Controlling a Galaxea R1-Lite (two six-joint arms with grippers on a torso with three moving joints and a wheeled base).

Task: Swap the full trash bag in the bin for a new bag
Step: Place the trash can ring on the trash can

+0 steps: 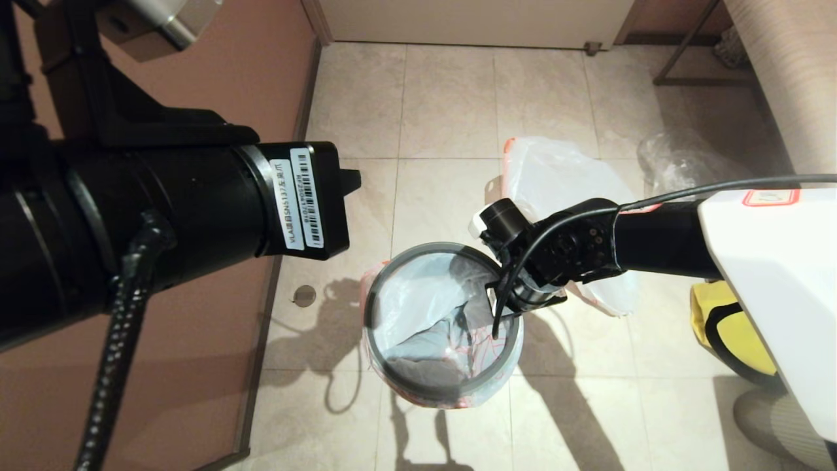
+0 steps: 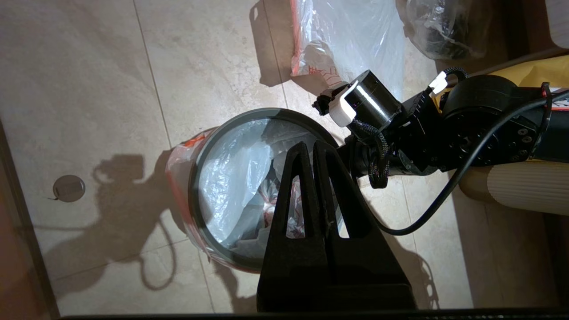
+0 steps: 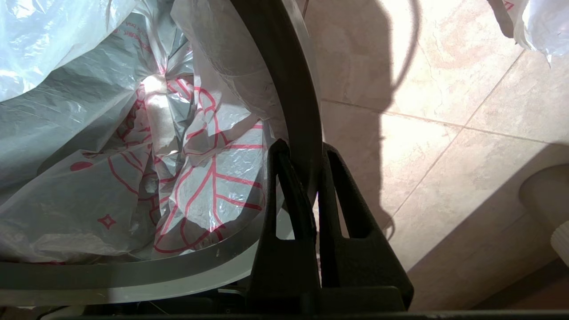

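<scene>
The bin stands on the tiled floor, its black wall hidden under plastic. The new bag (image 1: 425, 307), white with red leaf veins (image 3: 200, 178), lines it and folds over the outside. The grey rim ring (image 1: 370, 307) lies on top. My right gripper (image 3: 306, 151) is shut on that ring (image 3: 289, 89) at the bin's right side, one finger inside and one outside. My left gripper (image 2: 310, 146) hovers high above the bin (image 2: 195, 195), shut and empty. The full trash bag (image 1: 556, 176) lies on the floor behind the right arm.
A clear bag with dark contents (image 1: 680, 163) lies at the back right by a ribbed wall. A yellow fabric sack (image 1: 726, 320) sits right of the bin under my right arm. A pink wall runs along the left, with a floor drain (image 1: 304, 296) near it.
</scene>
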